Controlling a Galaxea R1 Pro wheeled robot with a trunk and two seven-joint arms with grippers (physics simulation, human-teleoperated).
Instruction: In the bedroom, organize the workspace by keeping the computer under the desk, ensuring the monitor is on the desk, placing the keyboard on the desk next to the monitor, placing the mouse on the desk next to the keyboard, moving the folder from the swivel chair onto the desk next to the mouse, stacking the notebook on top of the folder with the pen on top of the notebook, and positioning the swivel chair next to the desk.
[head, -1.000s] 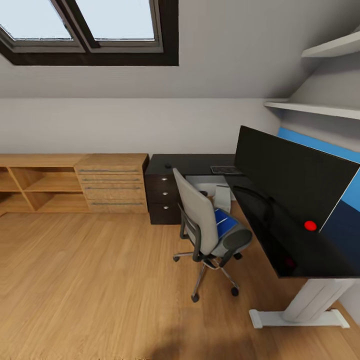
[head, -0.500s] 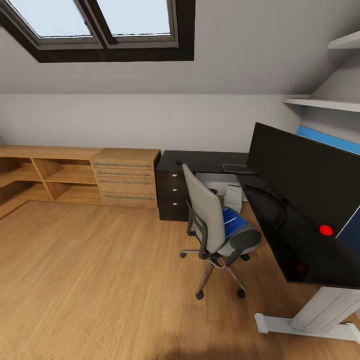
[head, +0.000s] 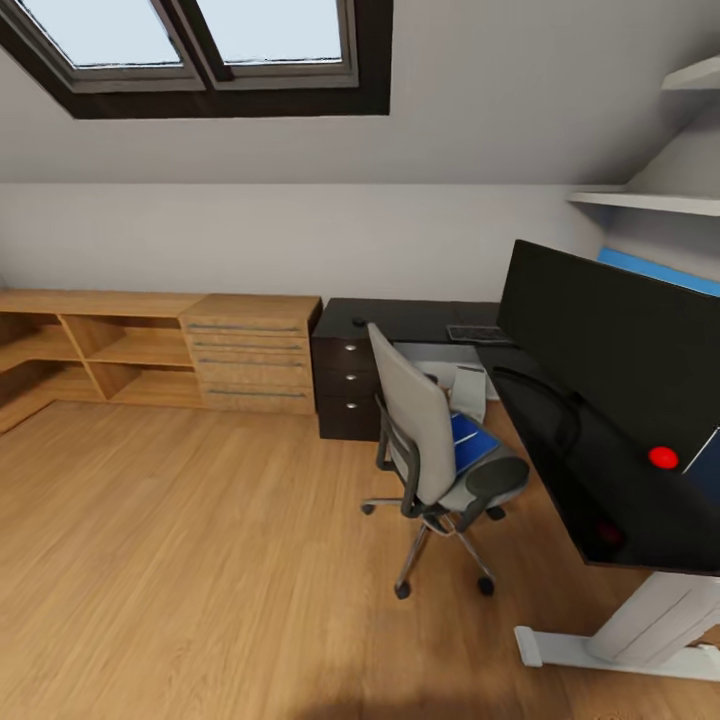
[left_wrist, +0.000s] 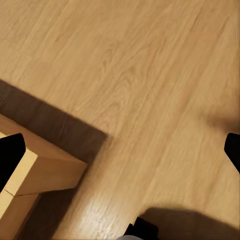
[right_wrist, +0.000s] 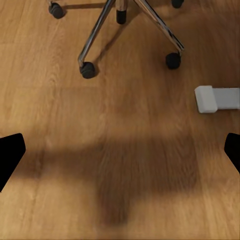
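Head view: swivel chair stood just beside the counter, blue folder lying on its seat. Monitor, keyboard and mouse sat on the counter; computer stood beneath it. Right wrist view added the chair's casters and the counter's white foot on the floor. Left wrist view: a wooden ledge above floorboards. Both sets of jaws spread wide apart, holding nothing.

Head camera looks forward and down across the room toward the desk and swivel chair. Both wrist cameras face down, close to the floor. Right wrist and head views share the chair's base and the desk's white foot.
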